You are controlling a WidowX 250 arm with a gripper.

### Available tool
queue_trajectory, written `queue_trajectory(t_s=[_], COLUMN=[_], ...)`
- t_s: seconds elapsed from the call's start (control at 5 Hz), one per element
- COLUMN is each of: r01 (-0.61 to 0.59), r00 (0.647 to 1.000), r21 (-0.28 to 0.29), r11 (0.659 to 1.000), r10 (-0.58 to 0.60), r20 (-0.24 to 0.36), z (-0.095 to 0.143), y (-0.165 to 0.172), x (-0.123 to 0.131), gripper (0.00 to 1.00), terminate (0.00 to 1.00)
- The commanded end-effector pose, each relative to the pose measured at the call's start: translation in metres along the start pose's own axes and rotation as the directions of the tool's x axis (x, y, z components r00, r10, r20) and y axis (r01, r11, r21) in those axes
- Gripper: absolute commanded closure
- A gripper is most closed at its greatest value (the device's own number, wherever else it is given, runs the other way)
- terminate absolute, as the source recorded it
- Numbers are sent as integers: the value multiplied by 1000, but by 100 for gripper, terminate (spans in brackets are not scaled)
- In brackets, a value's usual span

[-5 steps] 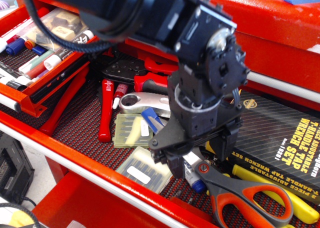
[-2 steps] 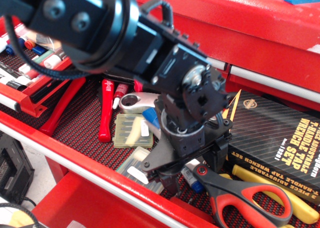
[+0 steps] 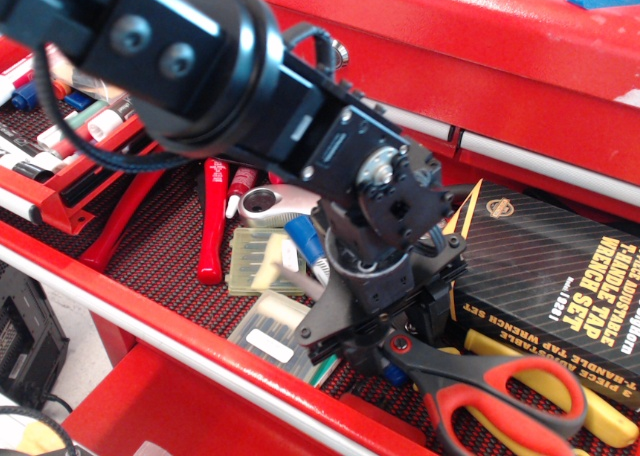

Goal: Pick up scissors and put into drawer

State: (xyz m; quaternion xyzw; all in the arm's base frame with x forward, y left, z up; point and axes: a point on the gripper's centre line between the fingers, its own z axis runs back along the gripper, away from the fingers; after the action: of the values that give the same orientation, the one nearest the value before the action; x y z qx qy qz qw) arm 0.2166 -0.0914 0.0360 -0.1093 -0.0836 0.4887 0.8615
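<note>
The scissors, with orange-red and dark grey loop handles and a red pivot, lie low over the drawer's dark mat at the lower right, handles pointing right. My gripper stands over their blade end, one finger on each side just left of the pivot. The blades are hidden under the fingers. The jaws appear closed on the blade end. The scissors are inside the open red drawer, near its front rail.
A black tap wrench box and a yellow-handled tool lie right behind the scissors. Clear plastic cases, red-handled pliers and a silver tool lie to the left. A tray of markers sits at far left. The red chest rises behind.
The arm has swung in from the left and the gripper has sunk slightly down and left. The scissors have barely moved.
</note>
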Motion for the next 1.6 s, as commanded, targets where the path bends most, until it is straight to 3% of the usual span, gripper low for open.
queue_trajectory(t_s=[0.0,0.4,0.8,1.0,1.2,1.4], r01=[46,126,149,171,116,53], r00=[999,990,987,985,993,999], r21=[45,147,168,220,296,343], r11=[998,981,974,960,948,938], r10=[-45,-115,-137,-160,-114,-48], r20=[-26,-79,-81,-66,-22,-22], z=[9,43,50,67,98,121], y=[-14,-15,-11,-10,-5,5], x=[10,31,39,57,98,132], gripper=[100,100,100,100,100,100], terminate=[0,0,0,0,0,0])
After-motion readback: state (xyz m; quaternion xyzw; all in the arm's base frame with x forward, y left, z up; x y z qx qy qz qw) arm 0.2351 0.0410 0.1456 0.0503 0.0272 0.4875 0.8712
